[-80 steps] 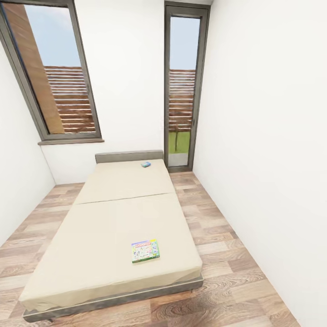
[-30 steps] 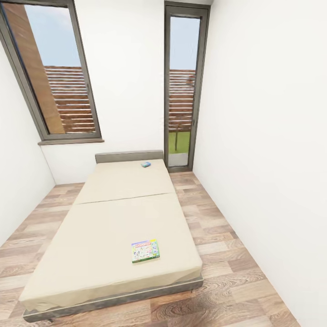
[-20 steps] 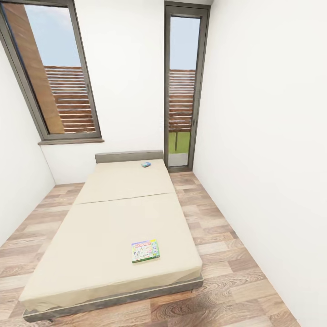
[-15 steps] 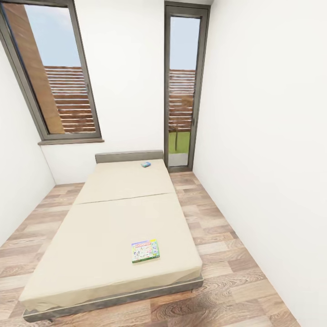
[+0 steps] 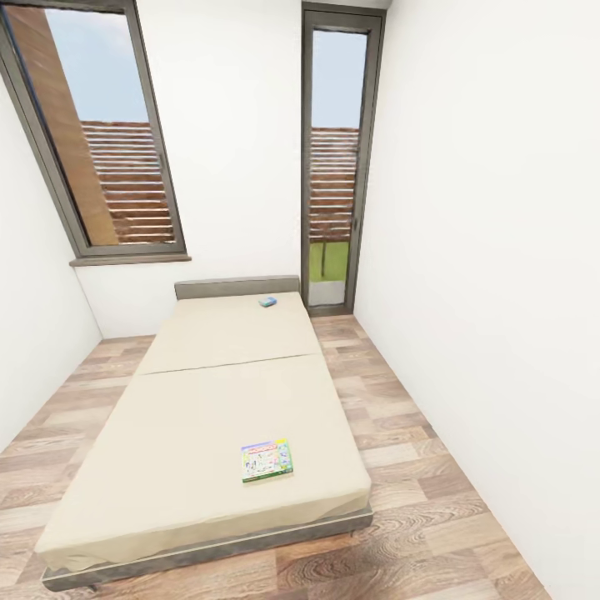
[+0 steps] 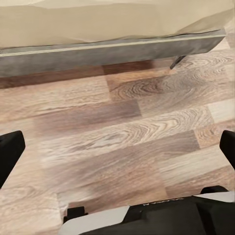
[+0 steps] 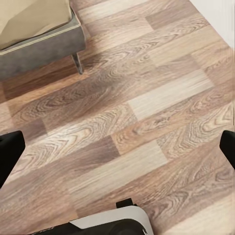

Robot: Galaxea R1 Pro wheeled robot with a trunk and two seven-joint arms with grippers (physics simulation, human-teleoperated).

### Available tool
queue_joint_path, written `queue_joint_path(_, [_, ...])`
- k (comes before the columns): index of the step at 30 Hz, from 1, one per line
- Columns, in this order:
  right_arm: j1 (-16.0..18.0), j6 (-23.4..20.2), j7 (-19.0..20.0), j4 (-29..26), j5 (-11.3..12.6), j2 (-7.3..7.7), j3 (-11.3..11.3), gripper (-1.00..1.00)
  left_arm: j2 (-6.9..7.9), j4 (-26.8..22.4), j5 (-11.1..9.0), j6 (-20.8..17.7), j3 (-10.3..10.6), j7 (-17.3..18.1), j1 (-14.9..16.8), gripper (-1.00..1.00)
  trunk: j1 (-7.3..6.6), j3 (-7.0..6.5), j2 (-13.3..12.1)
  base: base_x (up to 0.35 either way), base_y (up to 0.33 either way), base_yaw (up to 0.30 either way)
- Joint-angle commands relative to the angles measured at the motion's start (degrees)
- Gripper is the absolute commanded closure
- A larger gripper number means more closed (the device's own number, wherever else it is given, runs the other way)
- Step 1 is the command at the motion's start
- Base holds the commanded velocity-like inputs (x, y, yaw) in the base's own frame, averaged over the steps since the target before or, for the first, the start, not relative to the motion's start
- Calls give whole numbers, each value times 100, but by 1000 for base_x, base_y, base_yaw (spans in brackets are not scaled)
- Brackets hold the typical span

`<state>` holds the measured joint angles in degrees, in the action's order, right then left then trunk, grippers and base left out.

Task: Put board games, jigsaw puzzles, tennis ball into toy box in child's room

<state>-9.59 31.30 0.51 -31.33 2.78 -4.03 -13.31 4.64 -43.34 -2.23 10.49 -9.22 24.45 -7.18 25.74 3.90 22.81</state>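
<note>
Beige bed (image 5: 200, 417); green-edged board game (image 5: 267, 460) lying flat, widthways.

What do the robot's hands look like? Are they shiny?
In each wrist view, two matte black fingers poke in from the sides, blunt and rounded at the tips. Below them sits a curved white shell over a dark body. No cables or stickers are visible.

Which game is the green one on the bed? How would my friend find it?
Find the wide beige bed under the windows. Near its foot end, toward the right edge, lies a flat green-edged board game box with a white colourful cover. The other box, small and blue, sits far off by the headboard.
</note>
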Motion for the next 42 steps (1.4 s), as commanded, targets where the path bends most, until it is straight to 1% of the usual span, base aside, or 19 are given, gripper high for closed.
queue_joint_path(1, [-54,5,12,-94,29,-5,-4,-100,1,-15,-21,-5,-12,48,-4,-100,4,10,11,0,0,0])
queue_joint_path(3, [-229,5,15,-347,37,-9,0,-100,6,-56,-18,-8,-17,138,-47,-100,4,10,11,0,0,0])
queue_joint_path(5, [-453,-2,17,-677,43,-15,2,-100,8,-159,-15,-15,-27,364,-154,-100,4,10,11,0,0,0])
queue_joint_path(6, [-494,-5,18,-741,44,-16,2,-100,9,-188,-17,-20,-28,424,-173,-100,4,10,11,0,0,0])
queue_joint_path(10, [-610,-14,19,-919,46,-30,3,-100,10,-273,-21,-32,-40,626,-224,-100,4,10,11,0,0,0])
queue_joint_path(22, [-706,25,21,-1049,27,-52,12,-100,21,-403,-23,-31,-57,913,-339,-100,4,10,11,0,0,0])
queue_joint_path(26, [-952,38,35,-1414,18,-77,25,-100,93,-639,-25,-70,-177,1260,-456,-100,4,10,11,0,0,0])
queue_joint_path(27, [-1044,40,39,-1566,16,-91,56,-100,120,-766,-27,-110,-278,1404,-512,-100,4,10,11,0,0,0])
queue_joint_path(29, [-1116,39,41,-1710,15,-100,121,-100,138,-902,-27,-174,-416,1543,-553,-100,4,10,11,0,0,0])
queue_joint_path(30, [-1166,16,40,-1850,14,-109,203,-100,147,-1043,-26,-263,-572,1668,-580,-100,4,10,11,0,0,0])
queue_joint_path(31, [-1186,0,39,-1925,14,-112,247,-100,151,-1117,-23,-314,-654,1726,-589,-100,4,10,11,0,0,0])
queue_joint_path(32, [-1216,-52,38,-2103,13,-118,329,-100,159,-1271,-22,-428,-819,1838,-603,-100,4,10,11,0,0,0])
queue_joint_path(34, [-1245,-164,36,-2336,16,-120,394,-100,166,-1458,-20,-570,-995,1962,-612,-100,4,10,11,0,0,0])
queue_joint_path(36, [-1320,-642,33,-2921,19,-119,462,-100,171,-1935,7,-1015,-1398,2278,-627,-100,4,10,11,0,0,0])
queue_joint_path(37, [-1332,-800,34,-3079,20,-119,472,-100,170,-2070,15,-1155,-1504,2367,-632,-100,4,10,11,0,0,0])
queue_joint_path(38, [-1352,-1121,35,-3384,20,-117,487,-100,170,-2339,29,-1450,-1708,2545,-643,-100,4,10,11,0,0,0])
queue_joint_path(39, [-1359,-1280,35,-3527,20,-117,492,-100,169,-2470,34,-1596,-1804,2632,-647,-100,4,10,11,0,0,0])
queue_joint_path(40, [-1369,-1579,36,-3800,21,-118,502,-100,169,-2722,42,-1874,-1977,2787,-655,-100,4,10,11,0,0,0])
queue_joint_path(42, [-1376,-1848,36,-4059,21,-120,514,-100,171,-2952,47,-2125,-2121,2915,-659,-100,4,10,11,0,0,0])
